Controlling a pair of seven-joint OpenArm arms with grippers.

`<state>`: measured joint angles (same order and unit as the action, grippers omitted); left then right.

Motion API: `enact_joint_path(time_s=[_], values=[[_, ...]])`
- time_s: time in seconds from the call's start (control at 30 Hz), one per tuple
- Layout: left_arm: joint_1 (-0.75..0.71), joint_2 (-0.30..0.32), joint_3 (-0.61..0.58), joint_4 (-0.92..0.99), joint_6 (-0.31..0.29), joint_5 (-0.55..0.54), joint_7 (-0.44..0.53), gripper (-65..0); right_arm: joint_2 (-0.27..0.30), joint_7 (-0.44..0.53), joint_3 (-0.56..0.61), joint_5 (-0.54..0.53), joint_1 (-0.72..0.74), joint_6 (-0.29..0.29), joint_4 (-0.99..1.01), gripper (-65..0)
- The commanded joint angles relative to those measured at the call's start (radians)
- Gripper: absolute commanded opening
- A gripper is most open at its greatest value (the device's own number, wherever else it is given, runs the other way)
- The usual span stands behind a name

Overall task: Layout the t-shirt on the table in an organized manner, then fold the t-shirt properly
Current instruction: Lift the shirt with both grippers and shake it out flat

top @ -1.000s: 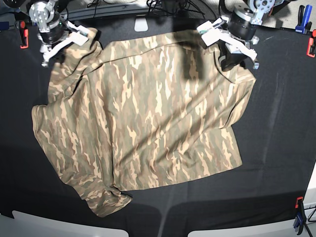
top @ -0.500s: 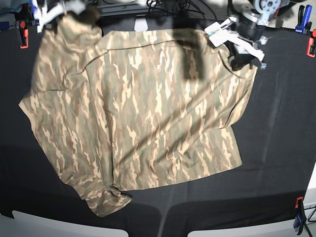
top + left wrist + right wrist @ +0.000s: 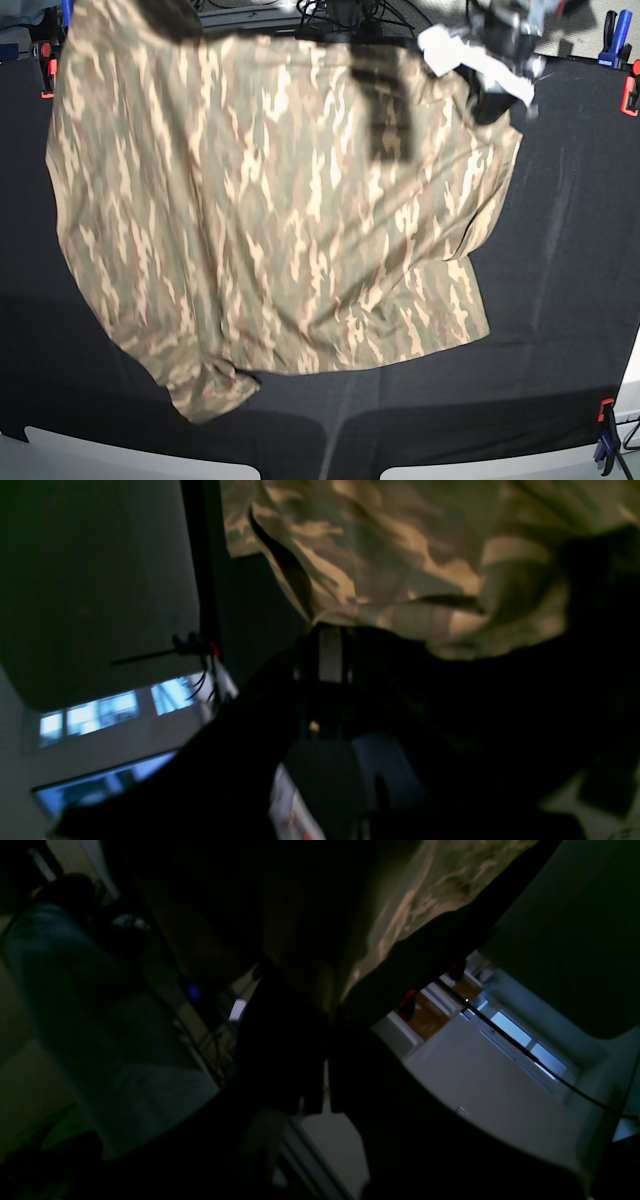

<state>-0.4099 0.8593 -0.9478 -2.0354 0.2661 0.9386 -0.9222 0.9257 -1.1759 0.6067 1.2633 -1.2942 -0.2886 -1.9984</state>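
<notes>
Base view, camouflage t-shirt lifted along its top edge at the far side of the black desk, lower hem and one sleeve trailing toward the near edge, left tool clenched on a top corner, right tool out of frame there, clenched on fabric in its wrist view.

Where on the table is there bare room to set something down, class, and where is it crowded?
Bare black table lies right of the t-shirt, out to the clamps on that edge, and in a strip along the near edge below its hem. A narrow strip runs down the left side. The middle and far edge are crowded by shirt and arms.
</notes>
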Motion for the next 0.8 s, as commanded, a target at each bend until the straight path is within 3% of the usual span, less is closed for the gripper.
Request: enact_joint_path(time_s=[0.0, 0.13, 0.47, 0.77], values=[[-0.016, 0.015, 0.004, -0.016, 0.036, 0.051, -0.014, -65.0, -0.01, -0.015, 0.002, 0.027, -0.015, -0.008, -0.012, -65.0], [-0.078, 0.029, 0.005, -0.016, 0.07, 0.156, -0.073, -65.0, -0.034, -0.019, 0.002, 0.046, -0.015, -0.008, -0.012, -65.0], [-0.201, 0.081, 0.005, -0.016, 0.095, 0.292, -0.193, -65.0, -0.037, -0.023, 0.002, 0.047, -0.015, -0.009, -0.012, -65.0], [-0.295, 0.092, 0.005, -0.026, 0.101, 0.319, -0.222, -65.0, -0.036, -0.026, 0.002, 0.055, -0.015, -0.012, -0.012, -65.0]])
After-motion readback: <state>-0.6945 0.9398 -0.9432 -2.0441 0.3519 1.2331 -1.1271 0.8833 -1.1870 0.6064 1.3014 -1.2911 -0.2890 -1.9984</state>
